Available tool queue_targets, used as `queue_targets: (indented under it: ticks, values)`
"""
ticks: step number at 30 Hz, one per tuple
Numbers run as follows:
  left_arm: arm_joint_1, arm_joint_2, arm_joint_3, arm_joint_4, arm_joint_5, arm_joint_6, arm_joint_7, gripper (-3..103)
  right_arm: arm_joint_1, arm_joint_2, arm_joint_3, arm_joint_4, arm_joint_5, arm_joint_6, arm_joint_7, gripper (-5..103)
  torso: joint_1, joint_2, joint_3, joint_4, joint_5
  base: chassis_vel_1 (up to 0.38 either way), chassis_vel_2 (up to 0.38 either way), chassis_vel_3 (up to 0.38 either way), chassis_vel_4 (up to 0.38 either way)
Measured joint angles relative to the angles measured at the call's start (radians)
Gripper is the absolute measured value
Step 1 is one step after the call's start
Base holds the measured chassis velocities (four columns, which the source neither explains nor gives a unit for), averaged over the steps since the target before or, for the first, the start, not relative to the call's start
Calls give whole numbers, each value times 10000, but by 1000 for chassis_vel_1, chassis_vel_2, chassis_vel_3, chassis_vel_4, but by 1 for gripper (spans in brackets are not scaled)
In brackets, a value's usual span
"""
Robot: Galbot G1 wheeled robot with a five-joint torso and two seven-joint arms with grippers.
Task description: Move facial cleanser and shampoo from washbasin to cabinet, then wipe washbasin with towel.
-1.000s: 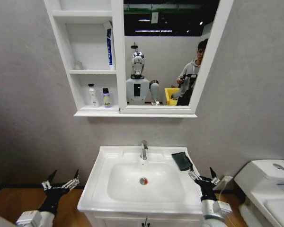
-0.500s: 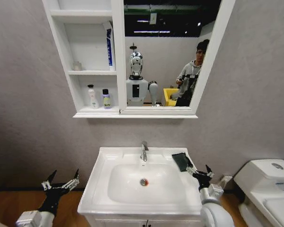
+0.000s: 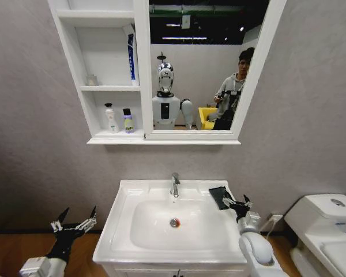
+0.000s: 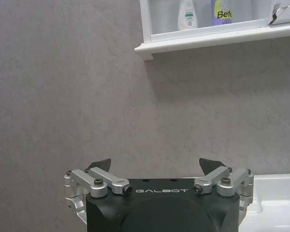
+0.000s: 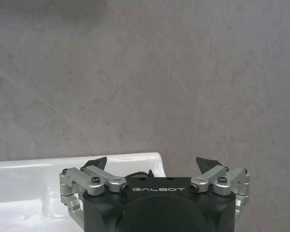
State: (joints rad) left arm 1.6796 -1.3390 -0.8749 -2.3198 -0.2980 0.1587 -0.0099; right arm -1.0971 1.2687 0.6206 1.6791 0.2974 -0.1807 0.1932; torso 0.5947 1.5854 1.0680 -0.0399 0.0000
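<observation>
Two bottles in cabinet's lowest niche

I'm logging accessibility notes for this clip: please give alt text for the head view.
The right tool, open, reaches toward a dark towel on the back right corner of a white washbasin. The left tool hangs open beside the basin. Above, a cabinet holds two bottles on its lowest shelf.

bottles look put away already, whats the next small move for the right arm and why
Probably ease the right gripper a little forward and down onto the towel, then close. Both bottles already stand in the cabinet, the towel lies on the washbasin rim's back right corner, and the open gripper sits right beside it. The left gripper waits low.
</observation>
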Motion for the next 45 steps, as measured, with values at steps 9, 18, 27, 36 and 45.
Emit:
queue_targets:
  ticks: [9, 18, 27, 36, 45]
  values:
    - [0, 0, 0, 0, 0, 0, 0, 100, 1129, -266, -527, -1678, -112, -110, -337, 100, 0, 0, 0, 0, 1, 0, 0, 0, 0]
    - [-1, 0, 0, 0, 0, 0, 0, 100, 1776, -465, -907, -2717, -296, -58, -658, 100, 0, 0, 0, -1, 0, 0, 0, 0, 0]
    - [0, 0, 0, 0, 0, 0, 0, 100, 1967, -695, -1114, -3064, -326, -90, -1054, 100, 0, -1, -1, 0, 0, 0, 0, 0, 0]
    - [0, 0, 0, 0, 0, 0, 0, 100, 2144, -940, -1240, -3422, -573, -224, -1595, 100, -2, 0, -1, -1, -1, 0, 0, 0, 0]
    - [0, 0, 0, 0, -1, 0, 0, 100, 2316, -1009, -1351, -3886, -1062, -140, -2282, 100, -1, -1, -1, -1, 0, 0, 0, 0, 0]
